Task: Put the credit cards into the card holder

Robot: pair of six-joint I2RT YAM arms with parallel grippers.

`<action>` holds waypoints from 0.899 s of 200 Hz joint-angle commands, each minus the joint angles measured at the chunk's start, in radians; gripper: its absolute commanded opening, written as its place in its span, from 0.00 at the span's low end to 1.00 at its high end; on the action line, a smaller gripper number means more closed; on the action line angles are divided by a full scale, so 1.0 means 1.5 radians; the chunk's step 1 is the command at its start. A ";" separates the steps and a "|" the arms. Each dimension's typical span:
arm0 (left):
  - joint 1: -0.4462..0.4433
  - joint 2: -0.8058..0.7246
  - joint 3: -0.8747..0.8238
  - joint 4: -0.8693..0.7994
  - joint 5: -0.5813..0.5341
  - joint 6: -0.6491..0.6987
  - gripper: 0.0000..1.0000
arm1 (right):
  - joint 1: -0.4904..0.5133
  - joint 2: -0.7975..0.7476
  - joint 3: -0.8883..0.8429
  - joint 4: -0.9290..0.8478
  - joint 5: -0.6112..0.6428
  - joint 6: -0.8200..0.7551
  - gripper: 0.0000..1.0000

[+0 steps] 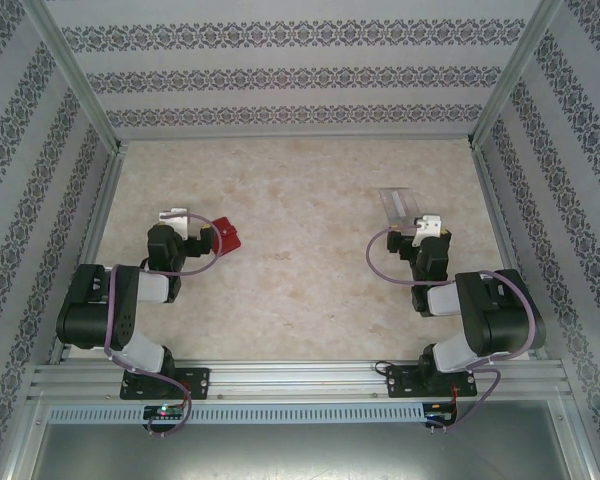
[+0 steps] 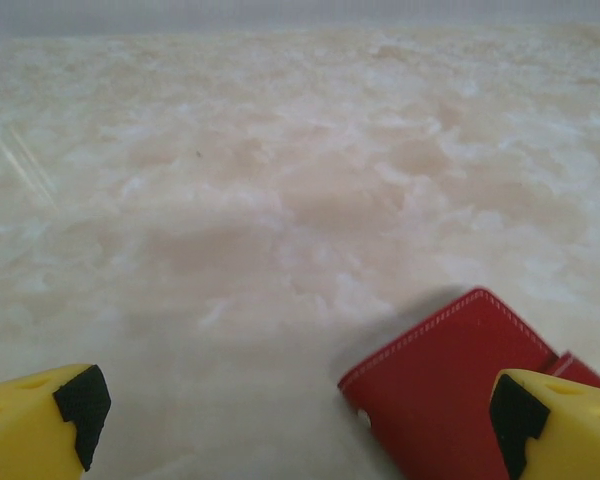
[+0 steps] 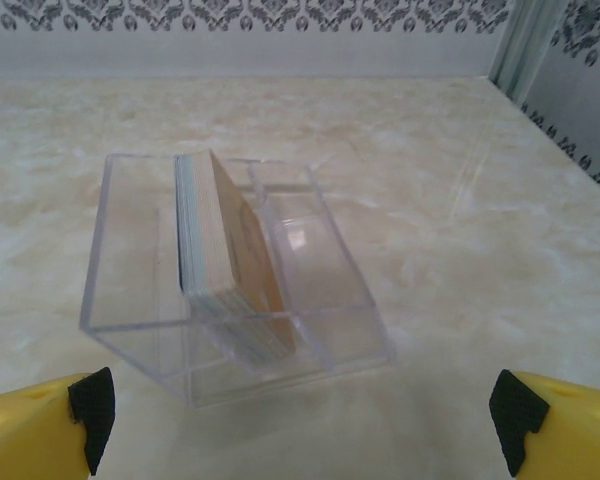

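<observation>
The card holder (image 1: 225, 236) is a small red wallet with white stitching, lying flat on the marble table at the left. In the left wrist view the card holder (image 2: 450, 390) sits low on the right, partly behind the right finger (image 2: 555, 425). My left gripper (image 2: 300, 405) is open, with nothing gripped, just beside the card holder (image 1: 188, 225). The credit cards (image 3: 225, 255) stand on edge as a leaning stack in a clear plastic box (image 3: 315, 255). My right gripper (image 3: 300, 405) is open just short of that box, holding nothing.
The clear box (image 1: 400, 205) lies on the right half of the table, ahead of my right gripper (image 1: 420, 230). Patterned walls with metal posts (image 1: 80, 90) close in the table on three sides. Bare marble table (image 1: 310, 260) lies between the two arms.
</observation>
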 commanded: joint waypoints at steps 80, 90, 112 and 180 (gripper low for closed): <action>-0.002 0.004 0.019 -0.028 -0.007 -0.004 1.00 | 0.013 0.002 0.082 -0.072 0.013 -0.010 0.98; -0.002 0.004 0.020 -0.028 -0.007 -0.004 1.00 | 0.013 0.000 0.081 -0.072 0.007 -0.014 0.98; -0.002 0.003 0.020 -0.028 -0.007 -0.004 0.99 | 0.013 0.000 0.079 -0.071 0.004 -0.014 0.98; -0.003 0.003 0.020 -0.028 -0.008 -0.004 0.99 | 0.010 0.001 0.084 -0.078 -0.022 -0.020 0.98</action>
